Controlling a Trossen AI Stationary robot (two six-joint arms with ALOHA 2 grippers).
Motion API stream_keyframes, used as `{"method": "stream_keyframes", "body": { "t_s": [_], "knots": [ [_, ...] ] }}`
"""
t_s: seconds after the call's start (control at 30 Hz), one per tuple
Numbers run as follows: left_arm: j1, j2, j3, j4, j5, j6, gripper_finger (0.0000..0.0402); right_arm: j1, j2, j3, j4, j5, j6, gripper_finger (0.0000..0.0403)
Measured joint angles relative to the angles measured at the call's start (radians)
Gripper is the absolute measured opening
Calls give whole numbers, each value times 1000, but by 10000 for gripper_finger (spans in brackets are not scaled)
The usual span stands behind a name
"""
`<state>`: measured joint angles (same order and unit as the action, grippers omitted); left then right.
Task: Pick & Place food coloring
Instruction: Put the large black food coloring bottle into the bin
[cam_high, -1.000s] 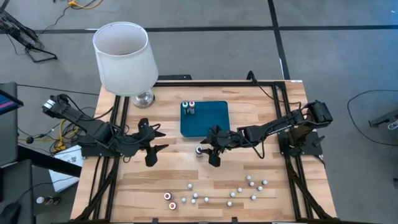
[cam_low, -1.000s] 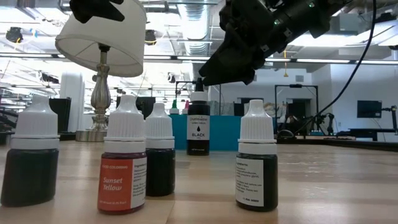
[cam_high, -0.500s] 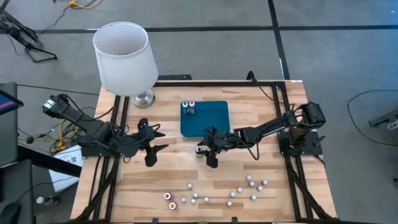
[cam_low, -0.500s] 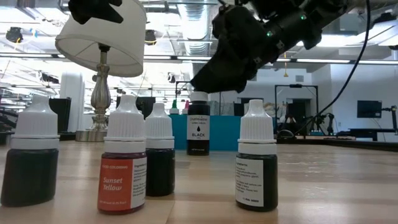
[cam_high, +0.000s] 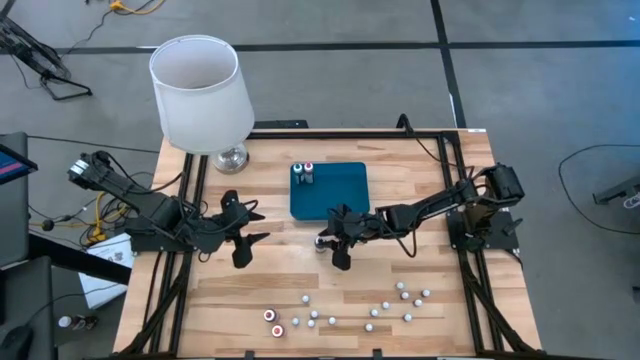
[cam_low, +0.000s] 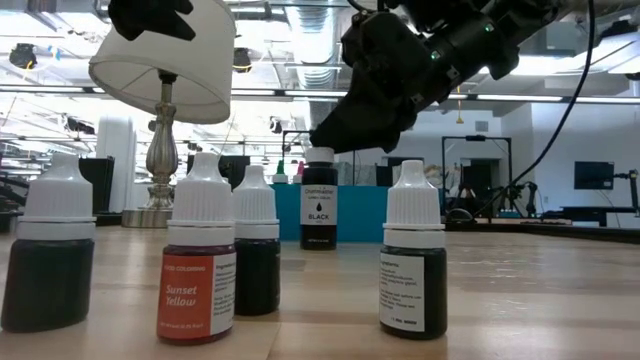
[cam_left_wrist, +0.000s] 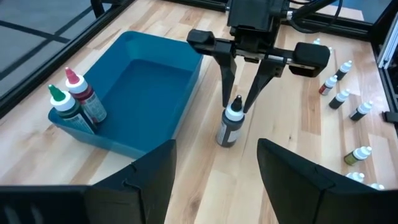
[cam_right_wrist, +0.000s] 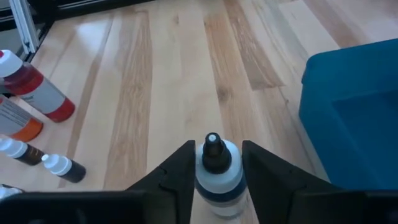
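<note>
- Wooden counter (cam_high: 270, 290) holds a blue tray (cam_high: 340, 195) near its middle and a white lamp (cam_high: 200, 95) at its far left corner.
- The right tool (cam_left_wrist: 239, 106) sits around a black food coloring bottle (cam_left_wrist: 230, 122), just beside the tray's near edge.
- This bottle stands straight up, and the tool's two fingers (cam_right_wrist: 177, 171) are one on each side, half shut and close to it. I cannot tell if they squeeze it yet.
- The left tool (cam_high: 243, 232) waits half open, left of the tray, farther from the bottle.
- Two bottles (cam_left_wrist: 76, 104) stand in the tray's corner.
- Many small bottles (cam_high: 345, 310) sit along the counter's near edge.
</note>
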<state>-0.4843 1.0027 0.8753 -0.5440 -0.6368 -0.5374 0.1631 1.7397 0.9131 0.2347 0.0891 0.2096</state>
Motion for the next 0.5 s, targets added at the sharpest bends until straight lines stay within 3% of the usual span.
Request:
{"method": "stream_keyframes", "body": {
  "t_s": [0.5],
  "knots": [
    [0,0,0,0,-1,1,215,0,-3,2,-6,0,0,55]
  ]
}}
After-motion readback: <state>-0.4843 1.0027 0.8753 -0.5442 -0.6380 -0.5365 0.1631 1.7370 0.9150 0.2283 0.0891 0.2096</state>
